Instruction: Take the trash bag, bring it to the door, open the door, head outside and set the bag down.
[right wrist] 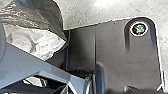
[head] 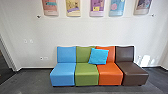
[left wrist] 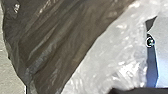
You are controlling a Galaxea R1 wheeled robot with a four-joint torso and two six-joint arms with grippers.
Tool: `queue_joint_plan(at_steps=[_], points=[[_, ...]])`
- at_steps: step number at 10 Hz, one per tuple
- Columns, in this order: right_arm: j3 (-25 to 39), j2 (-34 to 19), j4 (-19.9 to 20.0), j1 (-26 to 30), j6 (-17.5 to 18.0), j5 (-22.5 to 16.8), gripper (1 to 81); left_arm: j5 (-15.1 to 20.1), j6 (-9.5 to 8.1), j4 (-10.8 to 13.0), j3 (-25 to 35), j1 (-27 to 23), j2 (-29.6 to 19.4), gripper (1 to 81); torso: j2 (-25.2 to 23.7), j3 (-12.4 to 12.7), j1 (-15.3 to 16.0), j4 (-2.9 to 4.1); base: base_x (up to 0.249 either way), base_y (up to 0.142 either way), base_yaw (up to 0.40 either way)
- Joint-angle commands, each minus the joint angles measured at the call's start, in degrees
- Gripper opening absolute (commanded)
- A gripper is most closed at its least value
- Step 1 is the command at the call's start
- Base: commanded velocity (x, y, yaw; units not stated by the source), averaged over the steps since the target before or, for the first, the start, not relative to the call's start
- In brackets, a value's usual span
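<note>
A trash bag (left wrist: 60, 37), dark and glossy with a pale translucent part beside it, hangs close to the camera in the left wrist view. In the right wrist view the same bag (right wrist: 47, 15) shows its dark side and a whitish part, next to the robot's dark base plate. How either gripper stands, and what holds the bag, cannot be made out.
Ahead in the head view, a row of blue, green, orange and brown seats (head: 86, 75) stands against a white wall (head: 82, 31), with a bright blue cushion (head: 98, 56) on it. Posters (head: 97, 7) hang above. A dark opening (head: 5, 65) lies at the far left.
</note>
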Motion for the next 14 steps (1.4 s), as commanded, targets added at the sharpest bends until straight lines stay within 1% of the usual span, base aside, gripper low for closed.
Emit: queue_joint_plan(at_steps=[1,2,5,12,13,14], points=[[-4.28,2.59,-1.63,1.68,-0.34,-2.24,81.1,3.43,0.34,0.29,0.13,-2.75,0.1,1.0,5.66,-0.02,-3.65,0.0,0.0,0.0,0.0],[-5.41,3.46,-2.42,1.68,-0.34,-2.15,81.1,3.43,0.34,0.29,0.13,-2.66,0.19,1.0,7.67,0.06,-4.96,0.0,0.0,0.0,0.0],[-9.11,5.49,-1.8,1.68,-0.16,-2.15,81.1,3.43,0.34,0.29,0.13,-2.58,0.45,1.0,13.51,0.09,-8.74,0.0,0.0,0.0,0.0],[-9.73,6.02,-1.8,2.03,-0.25,-2.15,81.1,3.43,0.34,0.38,-0.75,-2.58,1.07,1.0,28.11,0.09,-18.18,0.0,0.0,0.0,0.0],[-9.73,6.02,-1.8,1.94,-0.25,-2.15,81.1,3.43,0.34,0.38,-1.53,-2.58,1.67,1.0,29.99,1.3,-19.41,0.0,0.0,0.0,0.0],[-9.73,6.02,-1.89,1.77,-0.25,-2.15,81.1,3.43,0.34,1.08,-2.24,-2.58,2.3,1.0,32.22,2.73,-20.83,0.0,0.0,0.0,0.0]])
